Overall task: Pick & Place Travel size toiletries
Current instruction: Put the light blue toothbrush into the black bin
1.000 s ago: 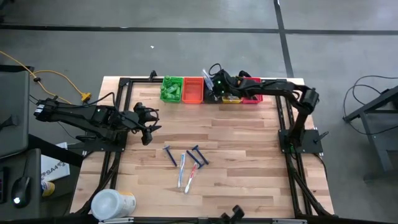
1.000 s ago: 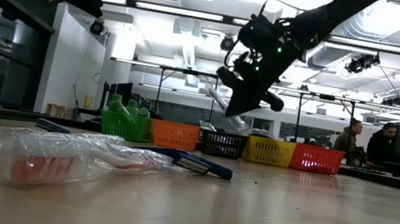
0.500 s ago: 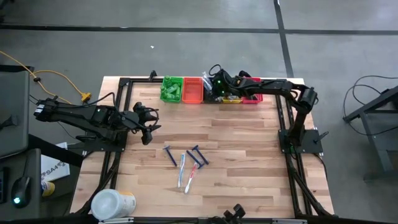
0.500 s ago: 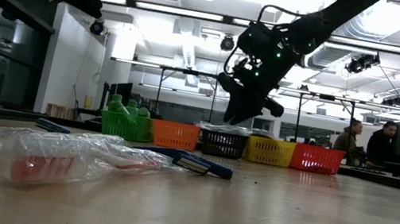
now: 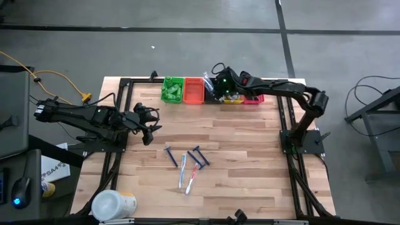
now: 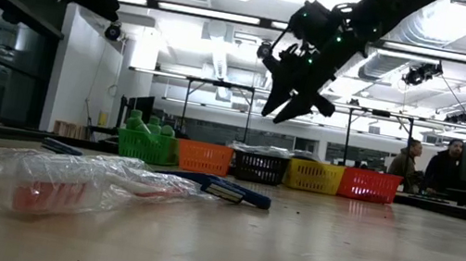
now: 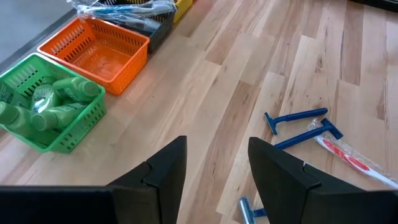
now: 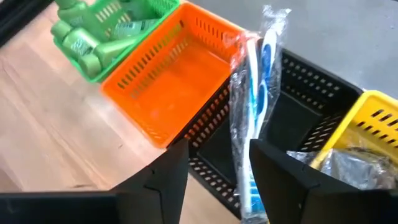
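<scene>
Counter: razors and wrapped toothbrushes remain, mid-board.
Left gripper: parted, empty, waiting.
Right gripper: fingers spread, has risen off the black bin.
Toothbrush: released, leaning in that bin; judged placed.

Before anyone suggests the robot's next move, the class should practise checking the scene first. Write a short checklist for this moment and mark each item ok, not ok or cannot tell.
1. Right tool open: ok. Its fingers stand apart above the black bin.
2. Wrapped toothbrush free of the right tool: cannot tell. It lies between the fingers, and contact is unclear.
3. Wrapped toothbrush settled inside the black bin: cannot tell.
4. Left tool open and empty: ok. It hangs over the table's left side.
5. Next items reachable: ok. The blue razors lie unobstructed mid-table, apart from both arms.
</scene>
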`<state>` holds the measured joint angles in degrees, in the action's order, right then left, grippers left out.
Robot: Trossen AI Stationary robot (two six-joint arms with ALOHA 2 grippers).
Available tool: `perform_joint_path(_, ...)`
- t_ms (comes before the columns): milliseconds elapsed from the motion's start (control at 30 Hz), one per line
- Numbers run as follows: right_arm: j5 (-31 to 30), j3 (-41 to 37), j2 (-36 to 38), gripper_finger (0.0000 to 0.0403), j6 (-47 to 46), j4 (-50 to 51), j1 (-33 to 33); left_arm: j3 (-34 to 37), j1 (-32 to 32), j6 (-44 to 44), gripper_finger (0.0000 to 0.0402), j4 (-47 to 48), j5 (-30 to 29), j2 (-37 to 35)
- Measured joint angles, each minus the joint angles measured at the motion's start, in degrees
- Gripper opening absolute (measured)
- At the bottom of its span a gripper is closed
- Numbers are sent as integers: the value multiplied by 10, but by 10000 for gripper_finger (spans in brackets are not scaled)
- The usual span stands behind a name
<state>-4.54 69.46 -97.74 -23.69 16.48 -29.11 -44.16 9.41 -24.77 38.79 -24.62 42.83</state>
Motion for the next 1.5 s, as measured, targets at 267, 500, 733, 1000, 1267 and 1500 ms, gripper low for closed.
perform_joint_path(267,-7,-1,-29,149,20,-20,5,0,0,-6,171,0,0,0)
perform_joint_path(500,8,6,-31,212,29,-11,-16,0,0,-6,171,2,0,0)
perform_joint_path(733,20,87,-73,248,72,60,-32,0,0,-6,171,2,-8,0)
perform_joint_path(1000,-5,156,-142,230,98,139,-28,0,0,-8,171,3,-8,0)
perform_joint_path(1267,-14,158,-174,215,111,137,-29,0,0,-8,171,4,-8,0)
perform_joint_path(1500,-10,158,-178,171,116,134,-32,0,0,-8,171,4,-8,0)
